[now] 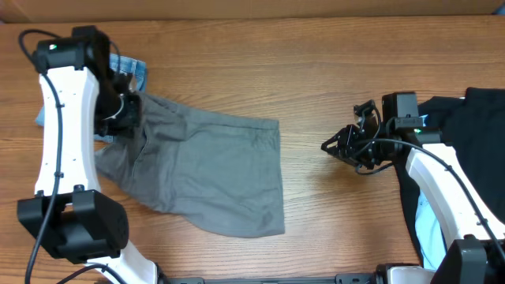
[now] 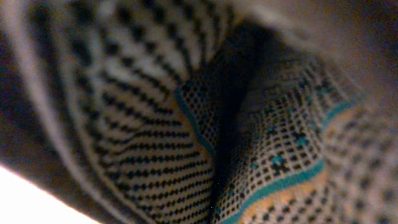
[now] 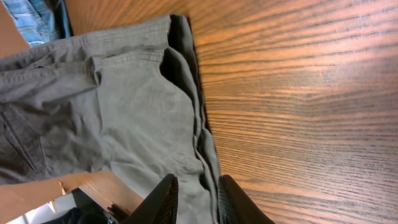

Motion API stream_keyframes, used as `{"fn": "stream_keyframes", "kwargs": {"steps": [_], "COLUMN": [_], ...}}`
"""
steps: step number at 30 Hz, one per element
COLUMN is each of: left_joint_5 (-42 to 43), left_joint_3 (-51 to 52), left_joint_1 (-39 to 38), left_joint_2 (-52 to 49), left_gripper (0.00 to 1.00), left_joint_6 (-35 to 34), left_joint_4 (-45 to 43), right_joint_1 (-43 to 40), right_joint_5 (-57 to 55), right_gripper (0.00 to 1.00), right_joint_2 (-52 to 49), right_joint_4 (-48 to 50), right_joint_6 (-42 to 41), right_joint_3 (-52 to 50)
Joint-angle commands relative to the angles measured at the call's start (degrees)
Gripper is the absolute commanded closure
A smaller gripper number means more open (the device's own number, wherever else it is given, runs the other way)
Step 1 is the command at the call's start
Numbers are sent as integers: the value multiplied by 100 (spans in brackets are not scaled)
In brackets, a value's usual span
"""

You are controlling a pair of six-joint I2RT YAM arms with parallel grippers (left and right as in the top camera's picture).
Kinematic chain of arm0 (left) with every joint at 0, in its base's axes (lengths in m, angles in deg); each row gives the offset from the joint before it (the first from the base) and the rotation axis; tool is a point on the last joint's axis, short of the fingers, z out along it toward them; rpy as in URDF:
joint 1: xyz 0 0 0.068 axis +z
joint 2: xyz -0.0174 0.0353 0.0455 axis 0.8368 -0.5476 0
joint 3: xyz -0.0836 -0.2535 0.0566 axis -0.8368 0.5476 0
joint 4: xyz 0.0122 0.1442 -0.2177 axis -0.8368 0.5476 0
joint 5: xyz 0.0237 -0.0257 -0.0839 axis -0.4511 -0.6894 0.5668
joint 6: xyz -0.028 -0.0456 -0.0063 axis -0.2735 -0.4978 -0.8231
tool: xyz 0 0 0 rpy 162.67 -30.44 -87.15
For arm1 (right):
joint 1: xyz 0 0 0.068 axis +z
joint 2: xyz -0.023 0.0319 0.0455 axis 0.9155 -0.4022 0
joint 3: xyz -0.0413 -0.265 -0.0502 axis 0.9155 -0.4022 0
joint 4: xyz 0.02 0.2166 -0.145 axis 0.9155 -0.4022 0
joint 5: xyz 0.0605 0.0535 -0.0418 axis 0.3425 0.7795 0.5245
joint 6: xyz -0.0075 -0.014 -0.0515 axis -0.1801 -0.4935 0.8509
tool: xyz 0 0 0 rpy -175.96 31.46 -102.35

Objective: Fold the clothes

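Grey shorts (image 1: 209,170) lie partly on the wooden table (image 1: 316,71), their left end lifted, left of the middle. My left gripper (image 1: 124,112) is raised at their upper left edge, shut on the cloth. The left wrist view is filled by close, blurred woven fabric (image 2: 186,124) with teal and orange stripes, and no fingers show there. My right gripper (image 1: 331,146) hovers to the right of the shorts, apart from them, open with a narrow gap. In the right wrist view its fingers (image 3: 165,193) frame the shorts' hem (image 3: 186,112) without touching it.
Light-blue denim shorts (image 1: 130,69) lie behind the left arm, also seen as a denim corner (image 3: 34,18). Black garments (image 1: 473,118) are piled at the right edge, with a pale blue item (image 1: 430,229) under the right arm.
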Motion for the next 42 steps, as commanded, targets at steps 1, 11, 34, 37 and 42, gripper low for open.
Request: {"fn": "stream_keyframes", "kwargs": {"steps": [1,11,34,37,42], "left_joint_5": [-87,70,962,1102,1311], "left_joint_3": [-96,-83,-63,-63,-70], "left_joint_1": [-507,-2402,-4548,-4588,-4588], "left_joint_2": [48,-114,-1917,-1917,-1906], "left_gripper": [96,96,73,63,71], "left_joint_6": [-444,-1388,-2516,-2553,-2240], "left_joint_4": [79,-188,-960,-957,-734], "right_joint_1": [22,20,22,22,22], "right_joint_5": [11,0,-1670,-1670,-1670], "right_gripper": [75,74,70,69,69], "right_joint_2": [92,92,-184,-190,-190], "right_joint_4": [-48,-76,-883,-793,-780], "right_joint_6": [149,149,-203,-203,-201], "right_joint_3": [254,260,254,254,254]}}
